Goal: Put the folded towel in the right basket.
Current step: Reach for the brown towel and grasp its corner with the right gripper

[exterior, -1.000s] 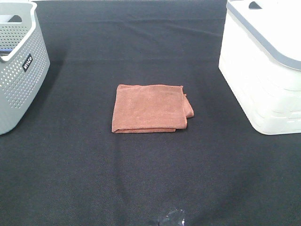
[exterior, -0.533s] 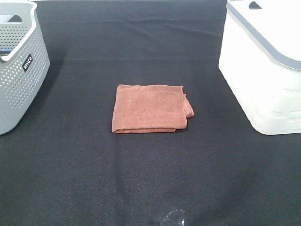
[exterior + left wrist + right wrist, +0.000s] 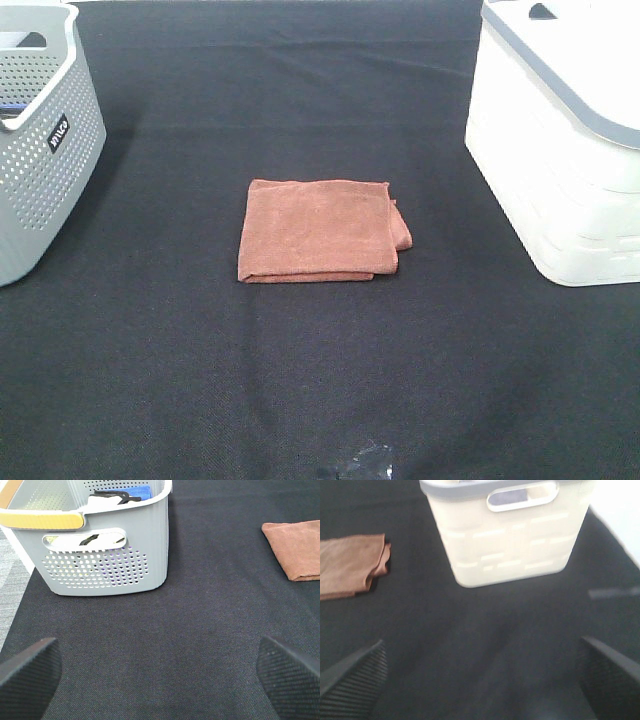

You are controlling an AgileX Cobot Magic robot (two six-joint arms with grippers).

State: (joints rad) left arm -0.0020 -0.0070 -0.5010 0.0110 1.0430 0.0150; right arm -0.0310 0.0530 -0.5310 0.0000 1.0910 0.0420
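The folded towel (image 3: 320, 232), rust-brown, lies flat in the middle of the black-covered table (image 3: 300, 380), well apart from both baskets. The white right basket (image 3: 560, 150) stands toward the table's right side. A perforated grey basket (image 3: 40, 150) stands at the left, with something blue and something black inside. The left end effector (image 3: 160, 680) hovers over the cloth near the grey basket, fingers spread wide. The right end effector (image 3: 482, 680) is likewise splayed wide, facing the white basket.
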